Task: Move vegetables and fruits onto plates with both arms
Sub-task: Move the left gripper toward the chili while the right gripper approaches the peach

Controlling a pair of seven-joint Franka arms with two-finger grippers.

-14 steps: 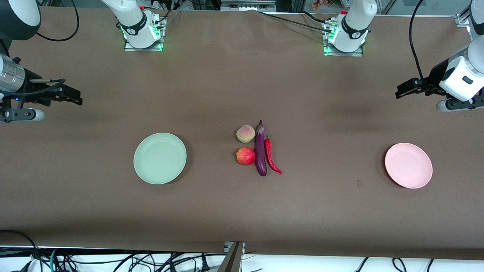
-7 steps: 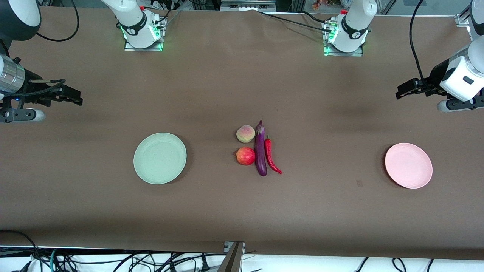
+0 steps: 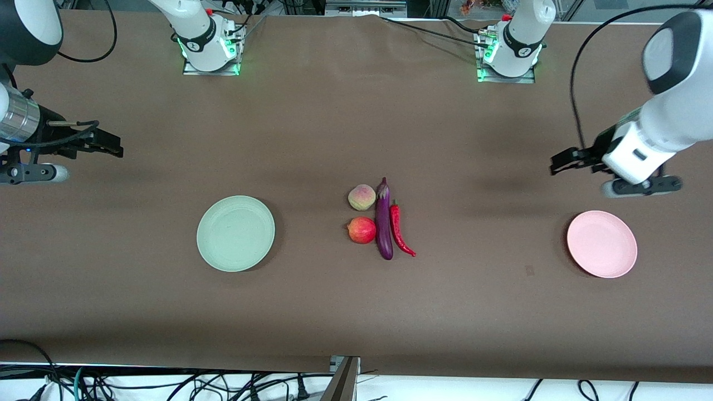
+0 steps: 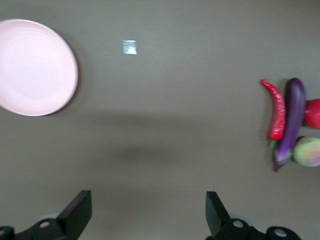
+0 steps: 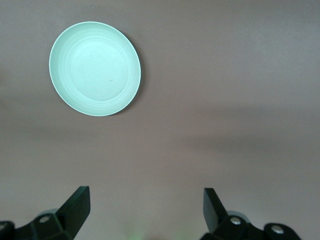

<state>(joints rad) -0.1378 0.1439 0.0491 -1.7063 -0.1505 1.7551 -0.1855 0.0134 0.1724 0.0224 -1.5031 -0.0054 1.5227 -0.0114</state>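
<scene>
**Nothing plated yet: all four items waiting**

Front view: eggplant (image 3: 384, 220) lying mid-table, peach (image 3: 362, 197), pomegranate (image 3: 362, 230) and chili (image 3: 399, 228) touching it or just beside it; green plate (image 3: 235, 233) and pink plate (image 3: 601, 243) sitting bare, well apart from eggplant.

Left wrist view: left gripper (image 4: 148, 212) hanging spread, empty, over bare table between pink plate and eggplant.

Right wrist view: right gripper (image 5: 145, 209) hanging spread, empty, near the green plate.

Robotics lab: bolted arm bases (image 3: 209, 47), brown-covered table (image 3: 334, 122) (cables (image 3: 167, 384) underneath)
</scene>
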